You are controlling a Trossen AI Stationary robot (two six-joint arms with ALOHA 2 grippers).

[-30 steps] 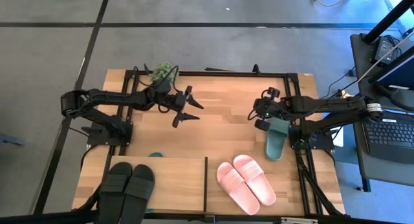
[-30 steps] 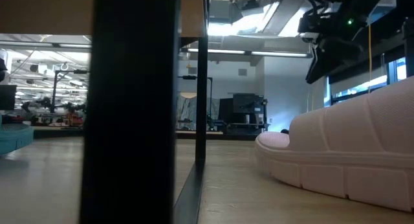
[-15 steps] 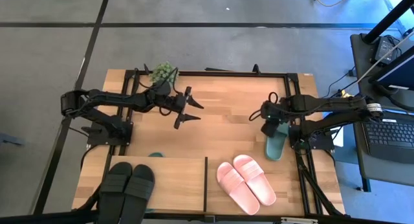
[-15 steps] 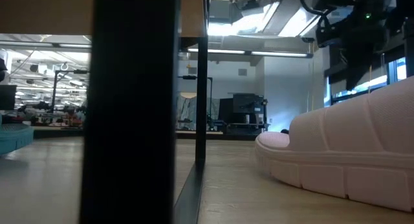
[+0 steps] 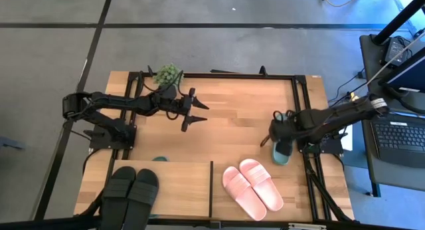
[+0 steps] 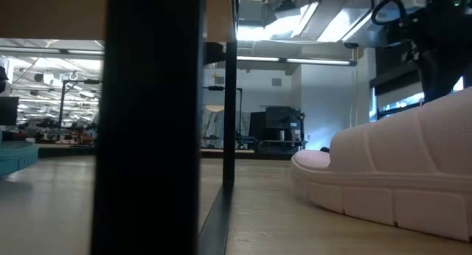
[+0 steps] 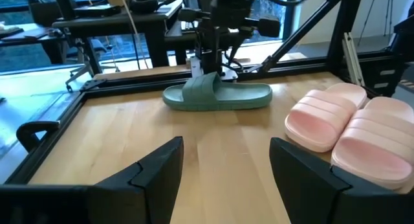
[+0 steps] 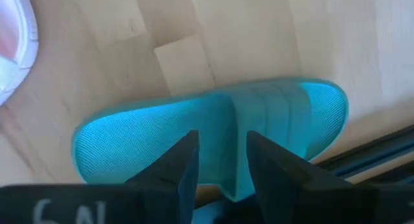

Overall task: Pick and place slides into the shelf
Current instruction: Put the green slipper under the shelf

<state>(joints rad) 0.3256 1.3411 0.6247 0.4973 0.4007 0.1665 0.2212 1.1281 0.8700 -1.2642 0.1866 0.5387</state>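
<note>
One dark green slide [image 5: 282,153] lies sole down near the table's right edge, also in the left wrist view [image 7: 220,96]. My right gripper [image 5: 277,135] stands over its wide strap [image 8: 272,114], pointing down, open, with the strap's edge between its fingers. My left gripper [image 5: 192,114] hovers open over the far middle of the table and touches nothing. The pink pair [image 5: 252,183] lies on the table by the shelf. The black pair [image 5: 133,187] rests on the shelf's top board [image 5: 182,183]. A bit of a second green slide [image 5: 159,159] shows at the board's far edge. My right gripper comes at the green slide from above, pointing down. One finger [image 8: 184,166] is over the footbed and the other [image 8: 272,162] over the strap, close to its edge [image 8: 234,120]. Whether they touch the slide I cannot tell.
A small green plant [image 5: 167,74] stands at the far edge behind the left arm. The shelf's black divider [image 5: 211,187] and frame post [image 6: 155,122] stand at the near edge. A black frame rail [image 5: 302,117] runs close beside the green slide. Bare wood lies mid-table.
My right gripper has moved toward the table's near edge and down, from the green slide's far end to over its strap, tipping to point downward. The slide has stayed where it was.
</note>
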